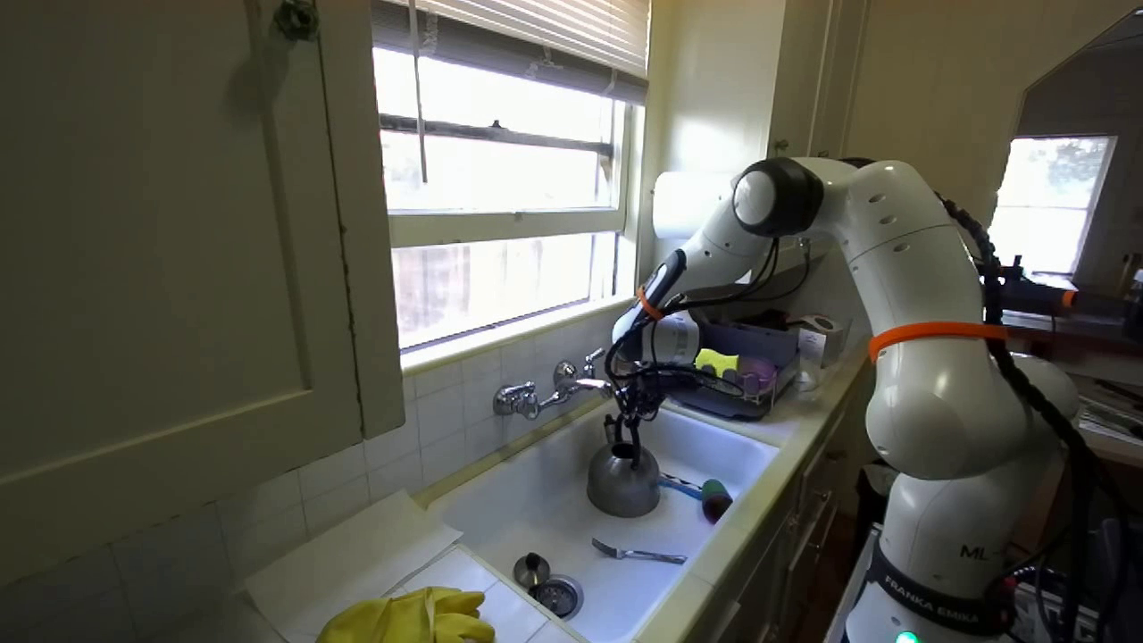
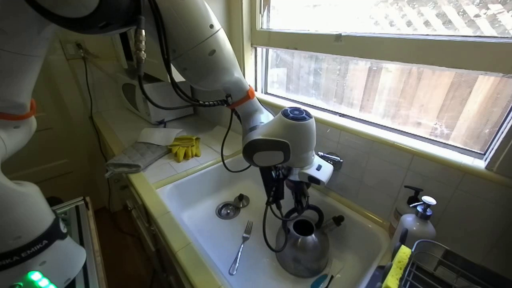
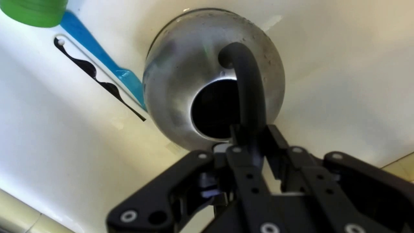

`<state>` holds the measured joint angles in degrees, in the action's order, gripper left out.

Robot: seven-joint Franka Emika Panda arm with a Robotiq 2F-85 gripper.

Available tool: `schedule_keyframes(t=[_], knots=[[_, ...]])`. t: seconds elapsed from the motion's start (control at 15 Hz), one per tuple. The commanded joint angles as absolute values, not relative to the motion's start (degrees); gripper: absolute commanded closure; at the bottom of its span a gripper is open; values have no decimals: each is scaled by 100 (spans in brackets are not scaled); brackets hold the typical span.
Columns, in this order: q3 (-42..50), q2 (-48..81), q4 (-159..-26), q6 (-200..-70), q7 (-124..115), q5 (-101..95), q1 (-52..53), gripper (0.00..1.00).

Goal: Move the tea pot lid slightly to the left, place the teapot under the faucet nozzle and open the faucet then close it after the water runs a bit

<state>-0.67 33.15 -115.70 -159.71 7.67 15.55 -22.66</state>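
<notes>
The teapot (image 1: 623, 487), squat and grey metal, stands upright in the sink; it also shows in an exterior view (image 2: 303, 252) and the wrist view (image 3: 181, 74). Its top opening is uncovered. My gripper (image 3: 249, 136) is above it with its fingers shut on the dark arched handle; it shows in both exterior views (image 1: 636, 418) (image 2: 301, 200). I cannot tell whether the teapot's base touches the sink. The tea pot lid (image 1: 531, 569) lies beside the drain, also seen in an exterior view (image 2: 241, 201). The chrome faucet (image 1: 527, 399) and its nozzle (image 1: 591, 385) are on the wall above the teapot.
A fork (image 2: 242, 248) lies in the sink (image 1: 500, 500) near the drain (image 1: 558, 597). A blue-handled brush with a green part (image 3: 35, 13) lies beside the teapot. Soap bottles (image 2: 418, 224), a dish rack (image 2: 436, 264) and yellow gloves (image 2: 185, 147) are on the counters.
</notes>
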Motion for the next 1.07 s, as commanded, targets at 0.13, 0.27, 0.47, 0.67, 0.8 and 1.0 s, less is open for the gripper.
schedule_keyframes(t=[0.13,0.27,0.47,0.67,0.8,1.0], knots=[[-511,3064,-11890,-15848,1346,1679,-2390,95],[-524,2998,-11958,-15736,1430,1603,-2332,95],[-526,2902,-12104,-15695,1548,1550,-2275,95],[-643,2806,-12238,-15696,1806,1586,-2316,95],[-697,2761,-12315,-15738,1951,1598,-2327,95],[-742,2714,-12397,-15786,2099,1598,-2319,95]])
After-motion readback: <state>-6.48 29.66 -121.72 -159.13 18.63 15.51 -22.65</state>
